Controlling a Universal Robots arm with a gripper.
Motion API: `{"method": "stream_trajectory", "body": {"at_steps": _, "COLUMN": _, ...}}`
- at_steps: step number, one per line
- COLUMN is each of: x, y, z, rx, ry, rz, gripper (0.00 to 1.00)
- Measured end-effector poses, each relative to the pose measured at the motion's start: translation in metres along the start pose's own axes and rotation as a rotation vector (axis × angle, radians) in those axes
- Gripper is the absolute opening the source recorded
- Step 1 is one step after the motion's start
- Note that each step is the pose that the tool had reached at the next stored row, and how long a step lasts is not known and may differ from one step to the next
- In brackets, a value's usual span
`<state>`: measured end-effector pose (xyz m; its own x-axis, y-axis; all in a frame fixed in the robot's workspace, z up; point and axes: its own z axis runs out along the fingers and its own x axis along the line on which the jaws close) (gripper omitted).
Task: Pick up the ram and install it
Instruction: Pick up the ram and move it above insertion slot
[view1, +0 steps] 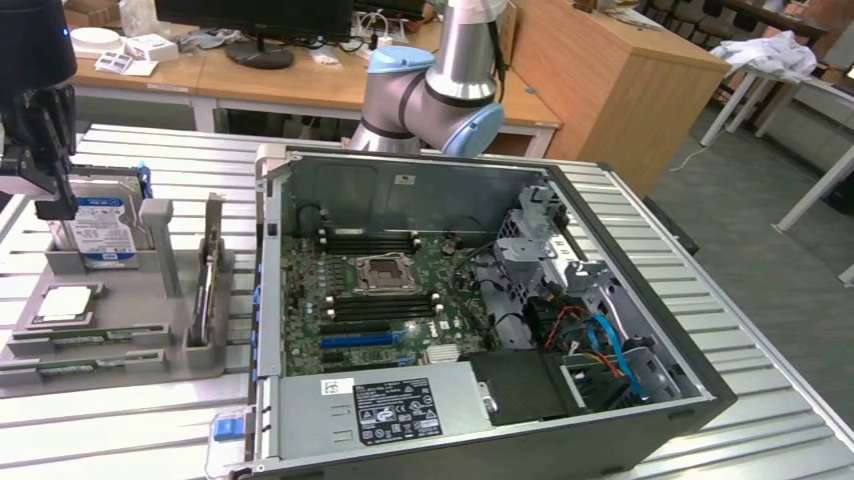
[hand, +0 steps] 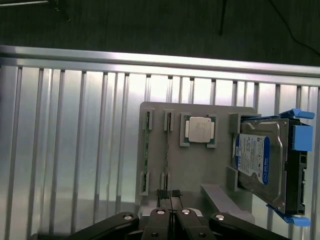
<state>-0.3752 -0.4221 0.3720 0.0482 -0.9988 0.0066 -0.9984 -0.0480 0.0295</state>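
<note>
Ram (hand: 146, 152): thin narrow green stick, standing on edge, lengthwise in outermost slot of grey holder (hand: 200, 170), exterior view's left, near side, on table.

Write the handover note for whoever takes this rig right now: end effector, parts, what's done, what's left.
End effector: shut, holding nothing, poised over the grey holder.
Ram: lying in its slot on the holder, which also carries the processor and the hard drive.
Computer case: open on the table, motherboard exposed; in the exterior view the holder sits to its left.
Done: nothing visible; ram not lifted.
Left: pick-up and installation.
</note>
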Motion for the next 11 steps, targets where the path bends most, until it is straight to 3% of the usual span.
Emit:
{"method": "stream_trajectory", "body": {"at_steps": 7, "x": 0.0, "y": 0.0001, "z": 0.0, "rx": 0.0014, "ry": -0.002, "rz": 0.009, "gripper": 0.11}}
{"method": "stream_trajectory", "body": {"at_steps": 11, "x": 0.0, "y": 0.0, "z": 0.0, "rx": 0.0069, "ry": -0.0071, "rz": 0.009, "gripper": 0.11}}
